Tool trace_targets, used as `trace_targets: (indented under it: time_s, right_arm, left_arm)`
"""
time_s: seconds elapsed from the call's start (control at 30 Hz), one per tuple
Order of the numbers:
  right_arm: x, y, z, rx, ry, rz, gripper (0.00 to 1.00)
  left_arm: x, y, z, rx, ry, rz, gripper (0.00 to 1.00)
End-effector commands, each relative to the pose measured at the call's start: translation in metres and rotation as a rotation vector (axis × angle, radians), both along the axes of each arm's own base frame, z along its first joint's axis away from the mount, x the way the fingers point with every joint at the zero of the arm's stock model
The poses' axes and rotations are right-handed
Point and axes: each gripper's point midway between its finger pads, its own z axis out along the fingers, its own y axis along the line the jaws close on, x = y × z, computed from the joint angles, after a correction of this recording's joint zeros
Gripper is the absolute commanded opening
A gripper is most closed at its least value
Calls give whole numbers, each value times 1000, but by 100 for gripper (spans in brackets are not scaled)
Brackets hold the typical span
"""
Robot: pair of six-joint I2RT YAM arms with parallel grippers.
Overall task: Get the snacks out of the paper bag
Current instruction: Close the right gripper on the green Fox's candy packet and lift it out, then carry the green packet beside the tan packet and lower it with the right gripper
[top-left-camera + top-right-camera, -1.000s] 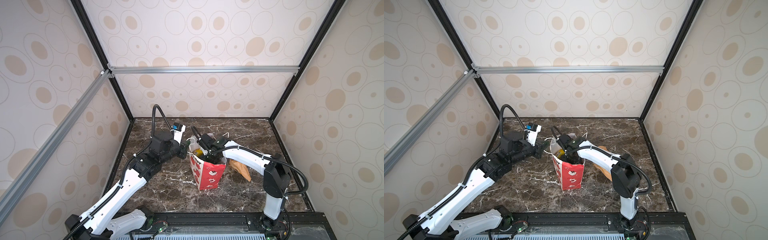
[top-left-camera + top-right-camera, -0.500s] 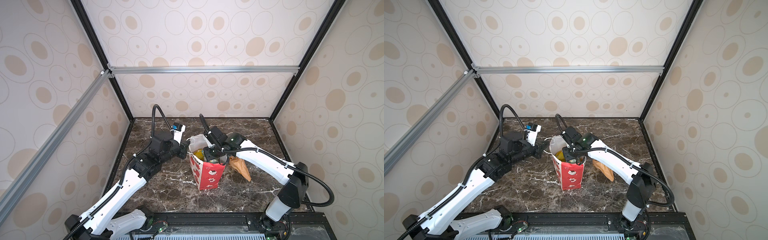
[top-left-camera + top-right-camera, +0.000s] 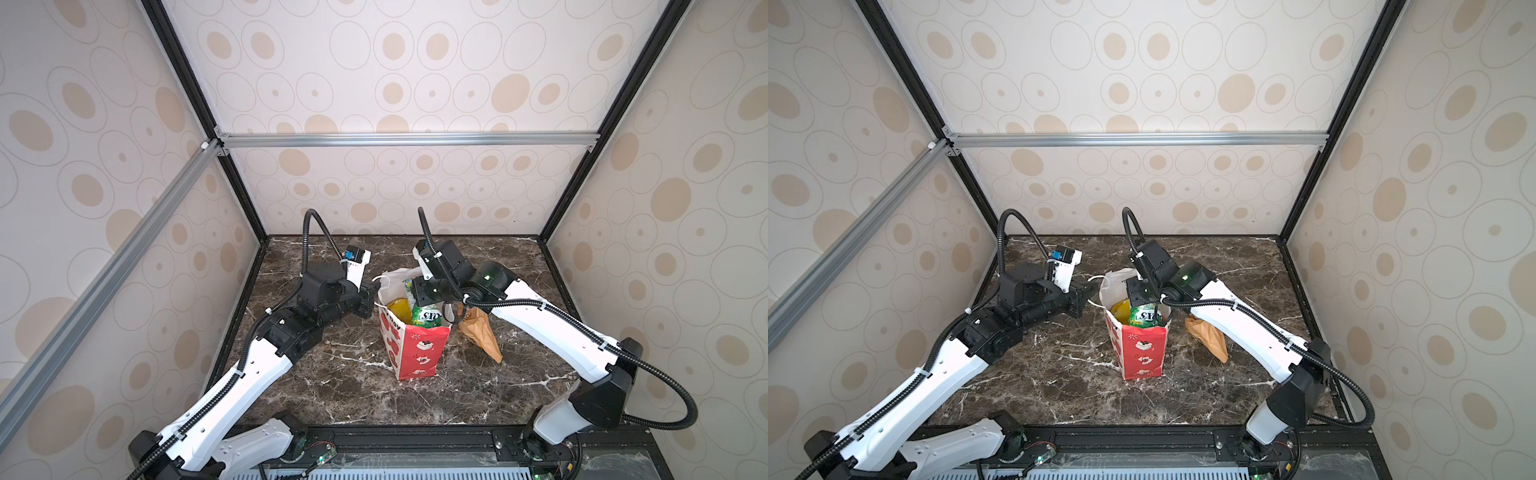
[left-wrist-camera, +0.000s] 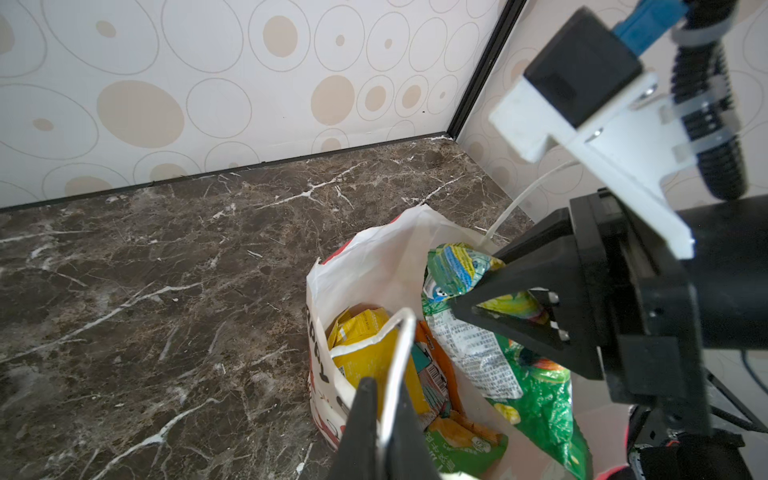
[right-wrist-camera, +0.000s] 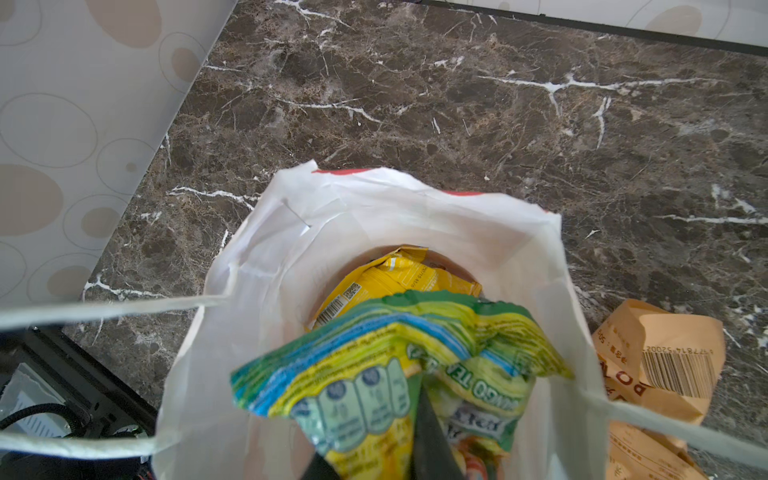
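Right hand point(image 3: 423, 303) gripped the green glossy FOX'S snack packet point(image 3: 427, 316) by its top, long axis upright, hanging beneath it, half inside the red paper bag point(image 3: 419, 353) mid-frame; left hand point(image 4: 384, 401) pinched the white cord handle point(image 4: 401, 328).

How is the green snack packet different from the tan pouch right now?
The green packet is pinched by the right gripper at the mouth of the paper bag; the tan pouch lies free on the table beside the bag. The green packet is glossy, the tan pouch matte kraft. Both are crumpled.
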Motion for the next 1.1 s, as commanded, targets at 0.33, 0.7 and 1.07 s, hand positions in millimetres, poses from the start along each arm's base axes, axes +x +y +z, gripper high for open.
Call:
trace_targets:
  time_s: [0.33,0.7,1.07]
  right_arm:
    - [-3,1,91,168,-167,11,0]
    - [0,-29,197,227,-396,-14,0]
    - [31,-143,222,259,-415,-277,0]
  left_arm:
    - [-29,-12,54,-71,-181,-188,61]
    - [-79,-42,103,-187,-299,-440,75]
    - [-117,-108,98,-86,-321,-606,98]
